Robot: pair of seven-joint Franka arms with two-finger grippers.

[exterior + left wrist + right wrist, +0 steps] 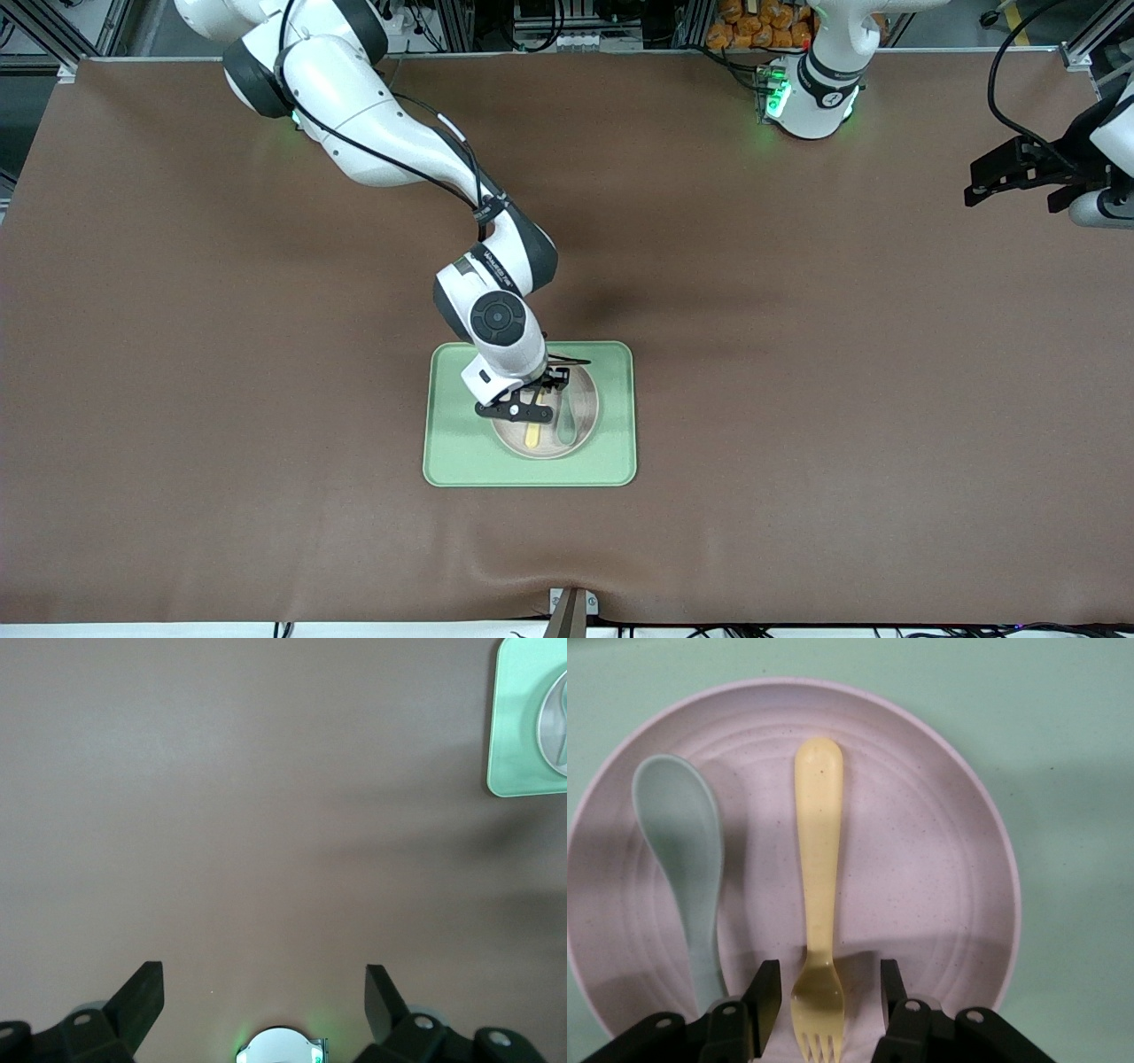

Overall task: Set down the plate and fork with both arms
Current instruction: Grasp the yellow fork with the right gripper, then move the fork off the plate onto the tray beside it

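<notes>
The pale round plate (585, 396) (939, 877) lies on the light green tray (461, 443) (1063, 726). On the plate the yellow fork (532, 433) (818, 877) lies beside a grey-green spoon (565, 418) (682, 850). My right gripper (536, 396) (825, 988) is down over the plate and stands open. Its fingers (766, 992) straddle the fork's tined head with a narrow gap on each side. My left gripper (1010, 173) (264, 979) waits wide open and empty above the bare table at the left arm's end.
A brown cloth (797, 399) covers the whole table. In the left wrist view a corner of the tray (514, 726) and the plate's edge (556, 722) show far off. A small bracket (571, 611) sits at the table edge nearest the front camera.
</notes>
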